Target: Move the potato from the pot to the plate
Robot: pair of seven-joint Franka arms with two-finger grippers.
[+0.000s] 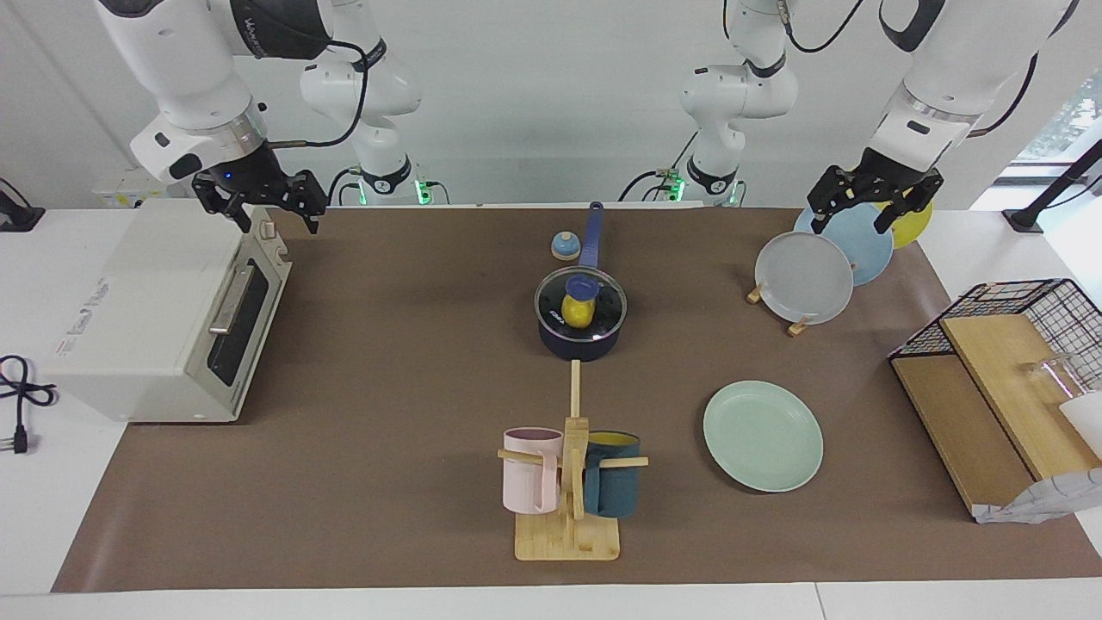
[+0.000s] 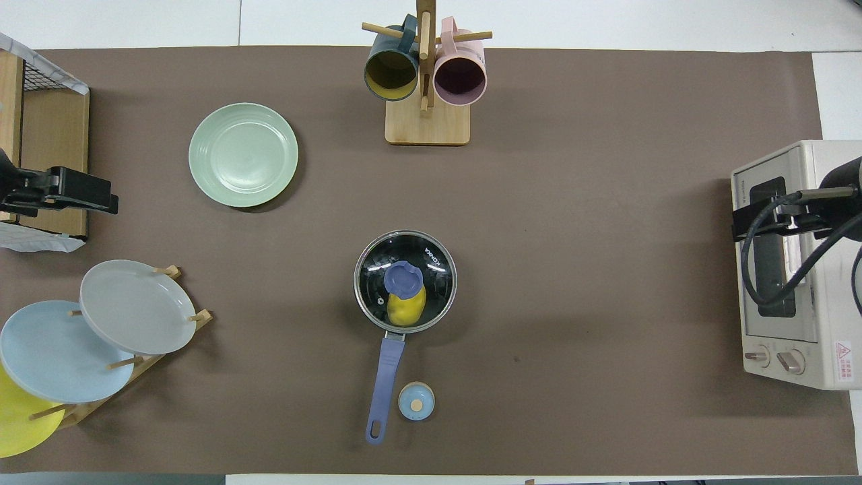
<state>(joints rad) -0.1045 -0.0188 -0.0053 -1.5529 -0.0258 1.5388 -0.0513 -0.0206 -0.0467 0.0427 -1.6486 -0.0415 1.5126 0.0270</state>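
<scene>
The left pincer point(image 1: 876, 205) is held raised near the plate rack point(image 1: 779, 312) at the left arm's end of the bench point(image 1: 387, 362); its fingers appear spread apart and nothing is gripped. The right pincer point(image 1: 261, 203) is held raised over the top edge of the toaster oven point(image 1: 164, 314) at the right arm's end, fingers likewise spread, nothing gripped. Both arms look to be waiting.

Well apart from both pincers, about midway between them, the pot point(image 1: 579, 336) is seen with a glass lid point(image 2: 405, 281) closed on it. The potato point(image 1: 575, 313) is seen through the glass, inside the pot, under the blue lid knob point(image 1: 582, 285). The plate point(image 1: 763, 436) lies bare, much closer to the left pincer than to the right, farther from the robots than the pot.

Handling, as judged: the lid must be lifted first, best taken by the knob; glass, so fragile and somewhat heavy. The potato is judged light, firm and smooth, likely slippery and prone to rolling; it would be best pinched across its narrow middle, from above. The pot handle point(image 2: 383, 385) points toward the robots, with a small blue bell-like item point(image 2: 415, 401) beside it, to be avoided.
</scene>
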